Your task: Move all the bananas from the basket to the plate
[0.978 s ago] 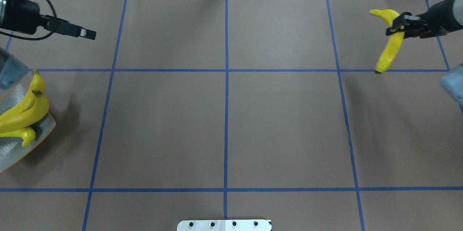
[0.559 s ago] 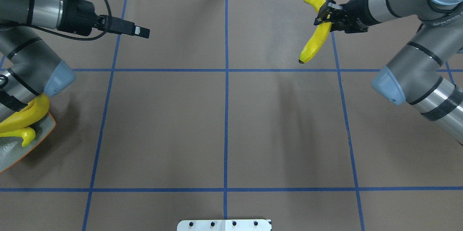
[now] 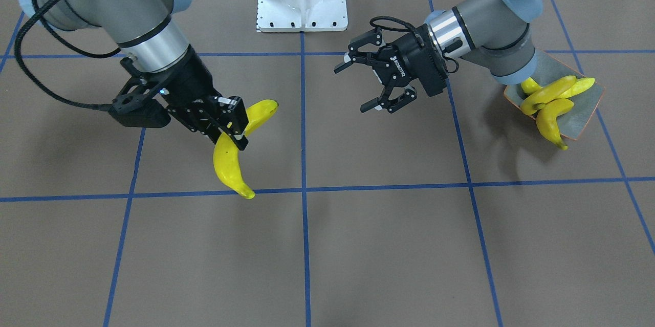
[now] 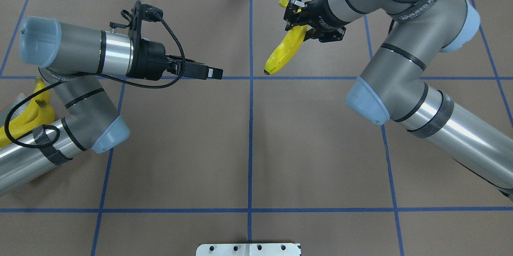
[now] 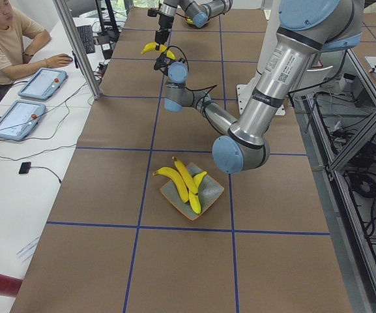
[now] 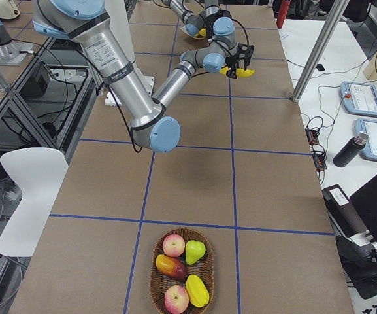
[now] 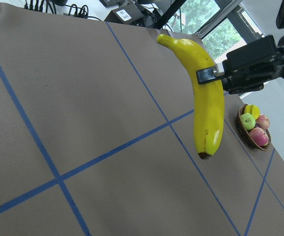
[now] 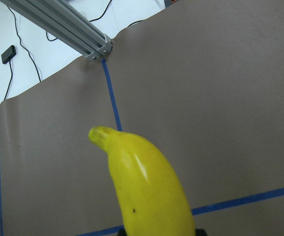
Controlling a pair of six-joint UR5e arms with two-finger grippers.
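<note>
Front view: right gripper (image 3: 228, 123) clamped across a banana (image 3: 229, 164) near mid-length, jaws narrow on the fruit, both ends sticking out; the banana is in the air over the table (image 3: 389, 245). Left gripper (image 3: 366, 84) empty, jaws wide apart, touching nothing; "ROBOTIQ" in white on its black body. Plate (image 3: 589, 110) sits well off to that arm's side with three bananas (image 3: 547, 92) on it, one drooping over the rim. Overhead: the held banana hangs slanted just right of the centre line, dark tip low, stem end up by the fingers; left gripper points toward it, apart from it; plate mostly hidden under the left arm. Left side view: grey-green plate with orange rim, three glossy yellow bananas fanned across it. Right side view: basket (image 6: 181, 271) at the near end of the table, well apart from both grippers, holding red and yellow-green fruit (image 6: 174, 246). Left wrist: the banana seen side-on, smooth and curved, one pad pressed on its flank. Right wrist: the banana fills the lower frame, stem tip upward; jaws out of sight.
</note>
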